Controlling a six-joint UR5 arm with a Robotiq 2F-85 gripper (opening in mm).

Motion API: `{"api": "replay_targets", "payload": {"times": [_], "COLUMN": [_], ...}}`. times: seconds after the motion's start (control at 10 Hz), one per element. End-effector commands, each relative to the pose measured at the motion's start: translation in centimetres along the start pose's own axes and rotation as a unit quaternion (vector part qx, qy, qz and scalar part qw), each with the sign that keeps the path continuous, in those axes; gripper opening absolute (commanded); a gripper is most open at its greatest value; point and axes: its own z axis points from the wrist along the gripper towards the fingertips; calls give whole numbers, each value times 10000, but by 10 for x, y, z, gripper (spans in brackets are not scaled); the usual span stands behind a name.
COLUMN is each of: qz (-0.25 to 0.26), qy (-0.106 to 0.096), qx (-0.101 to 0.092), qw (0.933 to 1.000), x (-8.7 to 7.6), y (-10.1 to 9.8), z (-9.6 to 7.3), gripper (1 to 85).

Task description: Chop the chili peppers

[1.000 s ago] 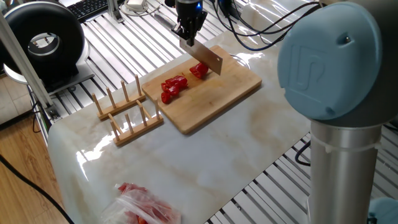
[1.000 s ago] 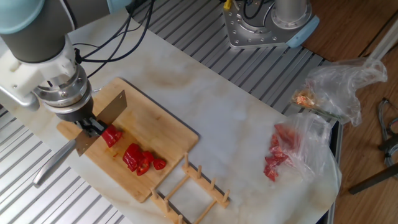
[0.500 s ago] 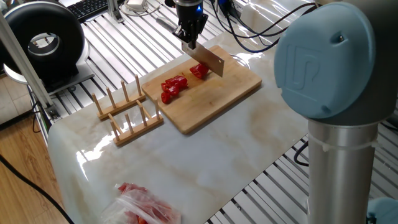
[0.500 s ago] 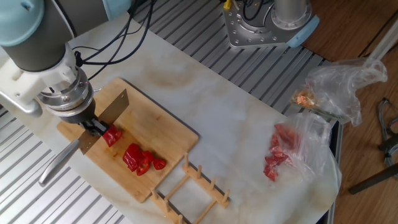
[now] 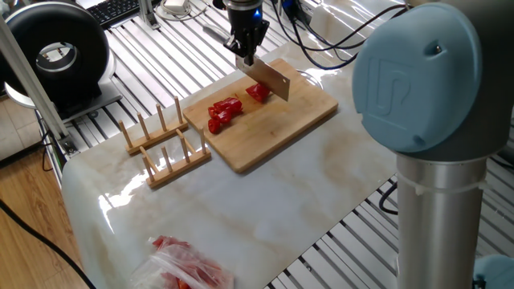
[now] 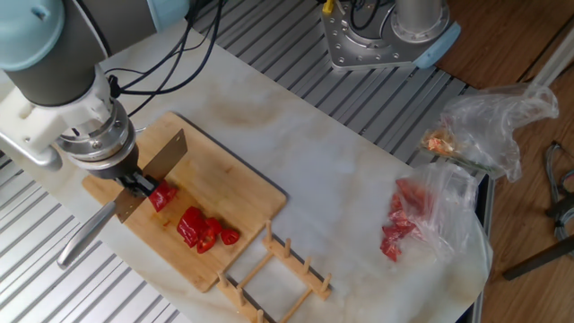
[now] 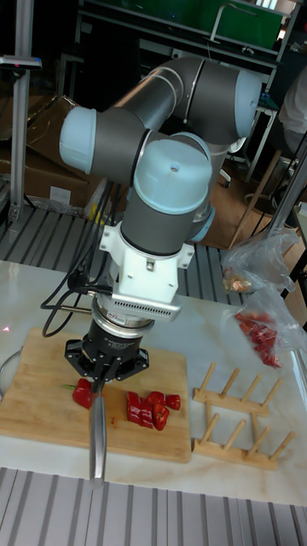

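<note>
The chili peppers lie on a bamboo cutting board (image 5: 277, 128) (image 6: 247, 202) (image 7: 34, 388). Several small red chunks (image 5: 224, 112) (image 6: 204, 230) (image 7: 151, 409) form a cluster. One larger red piece (image 5: 257, 91) (image 6: 162, 196) (image 7: 82, 394) lies apart from them, right by the blade. My gripper (image 5: 243, 53) (image 6: 132, 183) (image 7: 100, 376) is shut on a knife (image 5: 270, 79) (image 6: 162, 159) (image 7: 96, 431). The blade stands on edge over the larger piece, and whether it touches the piece is unclear. Its metal handle (image 6: 87, 235) sticks out past the board's edge.
A wooden slotted rack (image 5: 161, 144) (image 6: 273, 269) (image 7: 236, 418) stands beside the board. A clear plastic bag showing red (image 5: 189, 269) (image 6: 417, 215) (image 7: 260, 328) lies at the table's far end. The arm's base (image 6: 386, 31) and a black round device (image 5: 56, 52) stand on the slatted frame.
The gripper and knife have shifted very slightly over the larger piece. The red chunks lie where they were.
</note>
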Motion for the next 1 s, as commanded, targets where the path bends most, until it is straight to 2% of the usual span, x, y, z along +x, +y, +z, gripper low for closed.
{"api": "replay_targets", "payload": {"times": [0.0,0.4,0.6,0.9], "qz": [86,210,275,385], "qy": [6,40,60,99], "qx": [-72,-12,102,155], "qw": [9999,9998,9996,9991], "x": [-1,-2,-3,-4], "y": [5,7,6,9], "z": [3,6,7,8], "gripper": [13,13,13,13]}}
